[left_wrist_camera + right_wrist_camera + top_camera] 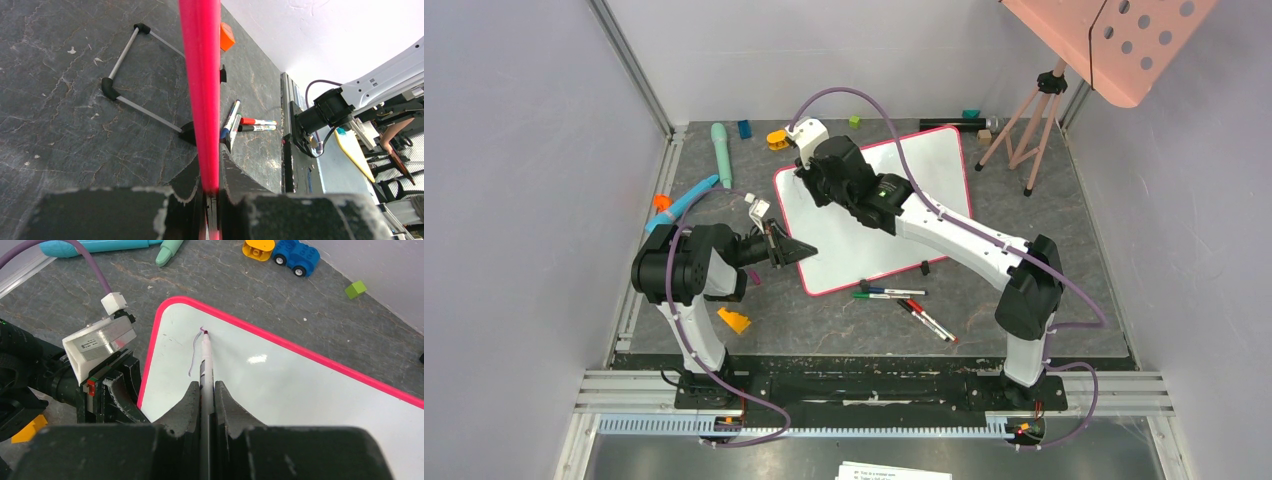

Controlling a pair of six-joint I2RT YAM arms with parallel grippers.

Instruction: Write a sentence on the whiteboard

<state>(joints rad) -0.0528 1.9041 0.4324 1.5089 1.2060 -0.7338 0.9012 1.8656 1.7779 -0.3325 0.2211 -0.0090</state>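
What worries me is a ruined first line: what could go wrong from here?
1. The left fingers pinch the whiteboard only by its thin rim; pen pressure might shift it.
2. The marker, in the right fingers, writes close beside that grip, so the arms could bump.
3. The right arm above the board might smear the stroke.

**A:** Entry 1, surface?
**B:** Dark grey marbled tabletop, matt and scuffed, with ribbed aluminium rails along the near edge.
**A:** Entry 2, enclosure?
**B:** Plain pale lilac-grey walls on 3 sides and 2 slanting aluminium corner posts at the back.
**A:** Entry 3, furniture?
**B:** 1 salmon-pink perforated panel, upper right, above a pale pink tripod standing on the tabletop. Light even and soft.
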